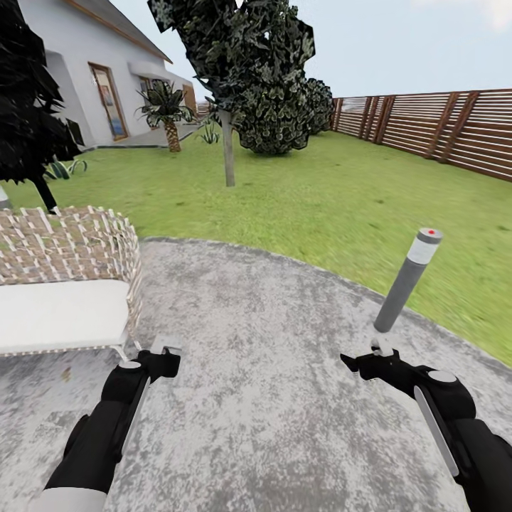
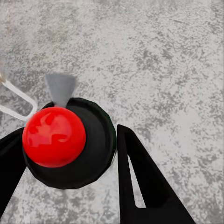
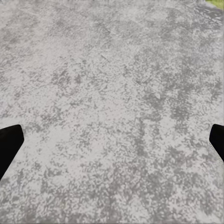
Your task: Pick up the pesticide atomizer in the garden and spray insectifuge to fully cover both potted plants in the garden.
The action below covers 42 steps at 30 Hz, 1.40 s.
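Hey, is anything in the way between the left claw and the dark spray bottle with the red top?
Nothing visible stands between them. The dark bottle with a red neck and pale grey trigger head already sits between the fingers of the left claw, which close against its sides, above the mottled grey patio.

Bright flat daylight, soft blur, faint shadows

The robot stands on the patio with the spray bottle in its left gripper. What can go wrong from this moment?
1. The bollard lamp stands just ahead of the open right gripper; swinging that arm or driving forward may strike it.
2. The wicker sofa is close beside the left gripper, which holds the pesticide atomizer; a bump there might loosen the grip.
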{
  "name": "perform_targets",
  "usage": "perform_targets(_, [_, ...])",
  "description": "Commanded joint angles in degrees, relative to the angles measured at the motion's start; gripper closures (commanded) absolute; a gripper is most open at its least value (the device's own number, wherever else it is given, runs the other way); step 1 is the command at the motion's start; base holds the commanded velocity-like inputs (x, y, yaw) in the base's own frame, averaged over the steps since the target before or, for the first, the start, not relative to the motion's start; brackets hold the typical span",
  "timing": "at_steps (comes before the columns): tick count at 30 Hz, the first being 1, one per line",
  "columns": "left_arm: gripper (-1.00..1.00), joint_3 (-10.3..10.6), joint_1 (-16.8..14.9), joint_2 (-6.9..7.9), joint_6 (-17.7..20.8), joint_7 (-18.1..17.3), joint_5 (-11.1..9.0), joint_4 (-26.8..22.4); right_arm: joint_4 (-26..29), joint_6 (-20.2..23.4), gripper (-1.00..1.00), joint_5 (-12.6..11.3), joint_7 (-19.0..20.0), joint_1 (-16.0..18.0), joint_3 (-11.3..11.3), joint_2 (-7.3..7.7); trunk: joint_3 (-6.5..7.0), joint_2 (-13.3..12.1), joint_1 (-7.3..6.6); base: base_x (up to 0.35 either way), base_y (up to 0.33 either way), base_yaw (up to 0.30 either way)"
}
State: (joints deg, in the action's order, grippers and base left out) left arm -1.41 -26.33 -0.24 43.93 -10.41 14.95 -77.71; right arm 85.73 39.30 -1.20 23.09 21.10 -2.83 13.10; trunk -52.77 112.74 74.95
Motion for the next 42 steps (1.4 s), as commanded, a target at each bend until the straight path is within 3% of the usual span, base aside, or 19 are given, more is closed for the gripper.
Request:
perform_targets(1, [1.0,-0.08,-0.03,-0.03,0.19,-0.57,0.61,-0.07,0.05,0.34,-1.0,-0.11,0.2,0.04,-0.07,0.0,-0.05,0.02,0.03,0.345,0.0,0.0])
perform_targets(42, [1.0,-0.08,-0.03,-0.03,0.19,-0.57,0.61,-0.07,0.13,0.34,-1.0,-0.16,0.19,0.0,-0.07,0.0,-0.05,0.02,0.03,0.346,0.0,0.009])
